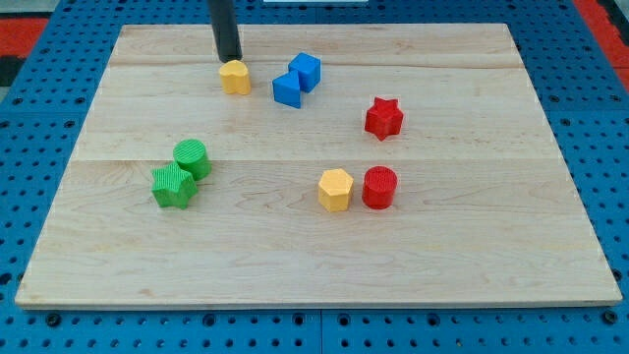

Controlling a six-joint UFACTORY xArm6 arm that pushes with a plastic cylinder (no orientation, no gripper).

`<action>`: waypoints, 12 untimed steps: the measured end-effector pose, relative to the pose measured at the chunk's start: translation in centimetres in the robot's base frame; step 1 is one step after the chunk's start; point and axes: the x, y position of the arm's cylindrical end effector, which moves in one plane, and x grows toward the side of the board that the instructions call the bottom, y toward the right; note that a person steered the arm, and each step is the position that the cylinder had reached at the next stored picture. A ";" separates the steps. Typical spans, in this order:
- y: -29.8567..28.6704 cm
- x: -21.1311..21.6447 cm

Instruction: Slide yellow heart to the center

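The yellow heart (235,77) lies near the view's top, left of the middle of the wooden board (314,246). My tip (229,60) stands just above the heart on its top-left side, touching or nearly touching it. The rod rises out of the view's top edge. The board's centre lies below and to the right of the heart.
A blue cube (306,71) and another blue block (286,89) sit right of the heart. A red star (384,118) is at the right. A yellow hexagon (335,190) and red cylinder (379,187) sit lower middle. A green cylinder (192,157) and green star (173,187) sit left.
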 end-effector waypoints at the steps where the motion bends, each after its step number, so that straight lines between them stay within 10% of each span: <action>1: -0.1 0.0; 12: 0.9 10.9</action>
